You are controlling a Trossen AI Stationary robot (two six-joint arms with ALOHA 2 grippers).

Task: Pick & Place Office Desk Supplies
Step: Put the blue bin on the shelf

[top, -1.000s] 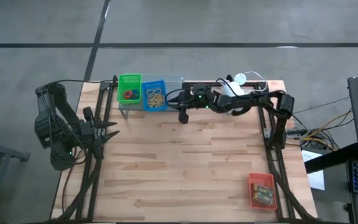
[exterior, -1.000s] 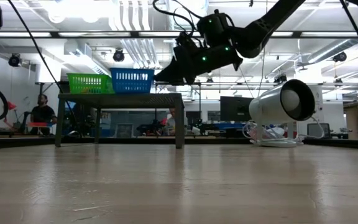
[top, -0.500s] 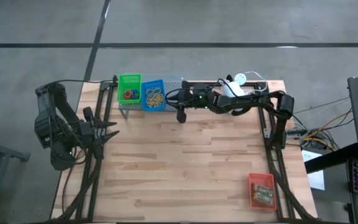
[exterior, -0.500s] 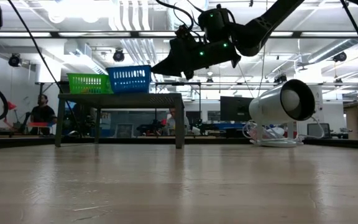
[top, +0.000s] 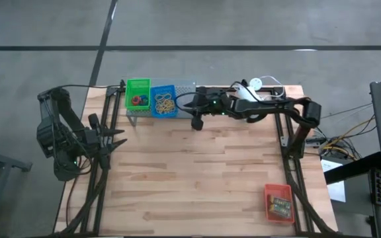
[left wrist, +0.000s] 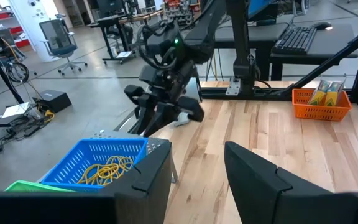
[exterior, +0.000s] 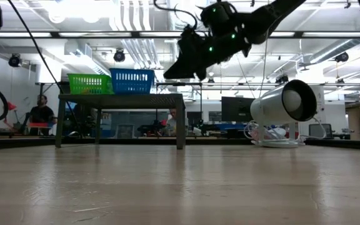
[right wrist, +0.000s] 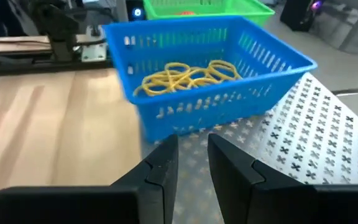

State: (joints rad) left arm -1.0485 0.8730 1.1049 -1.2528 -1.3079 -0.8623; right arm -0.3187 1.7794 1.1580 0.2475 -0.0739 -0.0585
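Upper middle of the high view, my right gripper hovers empty, fingers slightly parted, beside the blue plastic tray of tan rubber bands; the orange tray of card boxes, lower right, awaits shelving.

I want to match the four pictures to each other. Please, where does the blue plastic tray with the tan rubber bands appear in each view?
High view: blue plastic tray at the table's far edge, right of the green plastic tray.
Low view: left of centre, on the grey perforated metal shelf.
Left wrist view: lower left, blue plastic tray.
Right wrist view: centre, blue plastic tray.
Shared landmark: the green plastic tray beside it.
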